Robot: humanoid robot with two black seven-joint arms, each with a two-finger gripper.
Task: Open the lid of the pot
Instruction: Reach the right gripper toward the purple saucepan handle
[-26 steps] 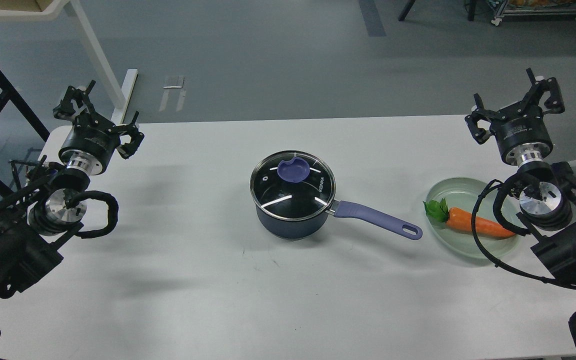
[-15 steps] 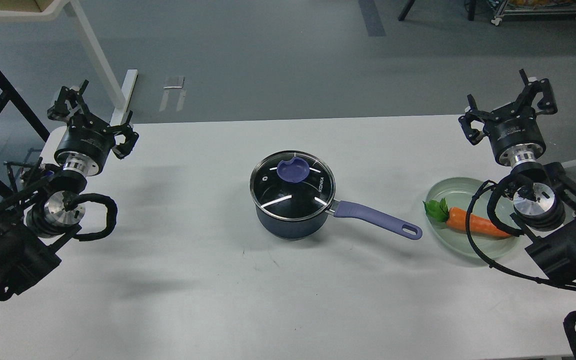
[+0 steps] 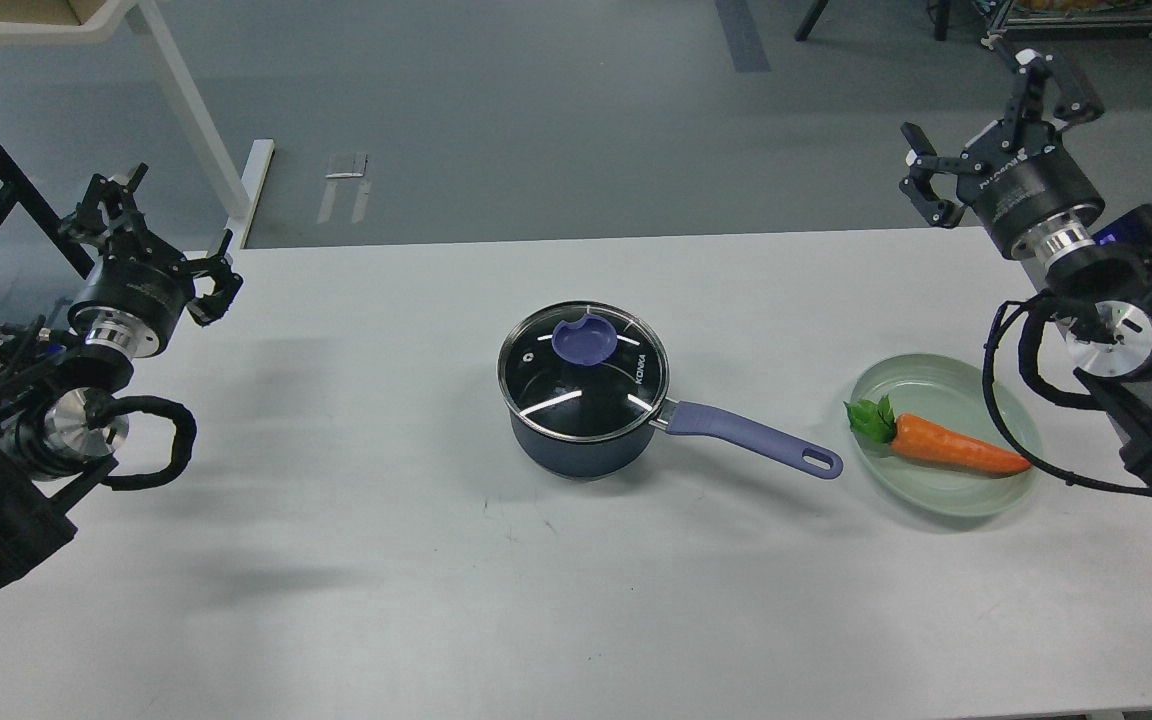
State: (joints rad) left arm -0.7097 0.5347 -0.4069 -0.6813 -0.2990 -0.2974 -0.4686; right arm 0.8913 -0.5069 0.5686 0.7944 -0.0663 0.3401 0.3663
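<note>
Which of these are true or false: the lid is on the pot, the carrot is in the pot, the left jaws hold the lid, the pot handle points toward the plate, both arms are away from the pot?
1. The lid is on the pot. True.
2. The carrot is in the pot. False: it lies on the plate, to the right of the pot.
3. The left gripper holds the lid. False: it is open near the table's left edge, holding nothing.
4. The handle points toward the plate. True.
5. Both arms are away from the pot. True: the right gripper is open too, at the far right.
</note>
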